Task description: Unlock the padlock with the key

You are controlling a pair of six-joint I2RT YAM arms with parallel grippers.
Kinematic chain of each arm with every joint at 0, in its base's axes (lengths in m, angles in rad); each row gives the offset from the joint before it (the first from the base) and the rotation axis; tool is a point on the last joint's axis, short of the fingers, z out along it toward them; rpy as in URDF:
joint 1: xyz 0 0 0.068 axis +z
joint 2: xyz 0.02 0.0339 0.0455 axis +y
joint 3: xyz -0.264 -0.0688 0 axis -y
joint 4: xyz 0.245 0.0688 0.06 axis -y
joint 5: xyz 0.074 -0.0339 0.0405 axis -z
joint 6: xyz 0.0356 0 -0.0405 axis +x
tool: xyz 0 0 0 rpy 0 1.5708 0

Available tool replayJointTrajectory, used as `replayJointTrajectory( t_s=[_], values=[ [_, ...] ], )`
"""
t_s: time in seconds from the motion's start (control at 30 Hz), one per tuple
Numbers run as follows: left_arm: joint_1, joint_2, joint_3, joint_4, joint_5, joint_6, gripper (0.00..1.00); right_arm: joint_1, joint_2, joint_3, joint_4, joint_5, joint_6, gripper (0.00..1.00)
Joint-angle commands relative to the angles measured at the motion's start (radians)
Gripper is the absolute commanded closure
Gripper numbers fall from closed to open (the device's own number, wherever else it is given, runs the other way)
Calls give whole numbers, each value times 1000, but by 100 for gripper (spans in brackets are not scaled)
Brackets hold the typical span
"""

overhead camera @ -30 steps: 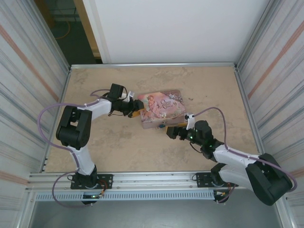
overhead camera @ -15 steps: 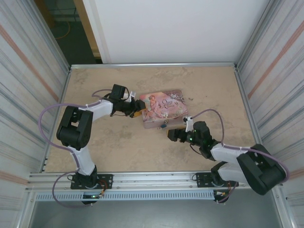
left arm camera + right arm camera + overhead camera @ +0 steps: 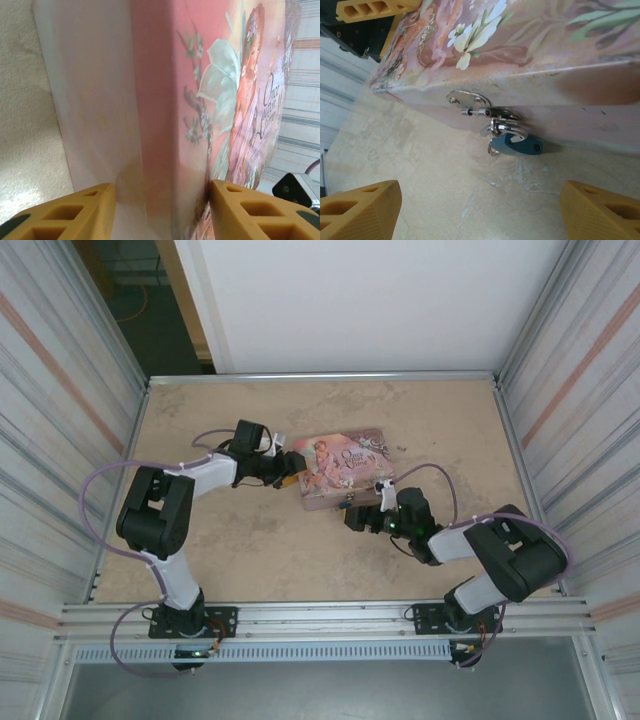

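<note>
Right pincer (image 3: 480,189): jaws spread wide, narrowing slightly over last second, gripping nothing. Arm closing in on tin front, now near. Padlock (image 3: 516,145) hanging from hasp (image 3: 470,100) on front wall of pink tin (image 3: 530,35), low by bench (image 3: 410,165), straight ahead between fingers. Left pincer (image 3: 161,189) clamping tin's left end, bracing it. Judgement: approach lining up on padlock, shackle looking fastened.
</note>
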State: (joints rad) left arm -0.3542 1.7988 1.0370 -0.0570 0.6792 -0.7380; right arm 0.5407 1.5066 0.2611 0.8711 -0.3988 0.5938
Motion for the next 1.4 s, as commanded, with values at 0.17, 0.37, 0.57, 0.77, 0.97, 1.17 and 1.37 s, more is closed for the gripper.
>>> replayJointTrajectory(
  t_s=[0.17,0.37,0.57,0.77,0.97,1.17,1.37],
  values=[
    [-9,-22,-49,-108,-46,5,49,-34,96,35,134,-94,34,23],
    [-9,-23,-52,-106,-47,4,49,-59,129,53,173,-141,47,27],
    [-9,-19,-52,-99,-43,3,48,-74,158,76,180,-136,30,28],
    [-9,-12,-48,-93,-40,-2,49,-76,181,107,196,-147,6,30],
    [-9,-10,-48,-91,-37,-3,49,-75,197,119,203,-174,-3,37],
    [-10,-9,-46,-90,-35,-2,49,-73,212,120,213,-204,-6,46],
    [-9,-8,-46,-92,-35,-3,49,-71,214,127,204,-225,-5,50]
  ],
)
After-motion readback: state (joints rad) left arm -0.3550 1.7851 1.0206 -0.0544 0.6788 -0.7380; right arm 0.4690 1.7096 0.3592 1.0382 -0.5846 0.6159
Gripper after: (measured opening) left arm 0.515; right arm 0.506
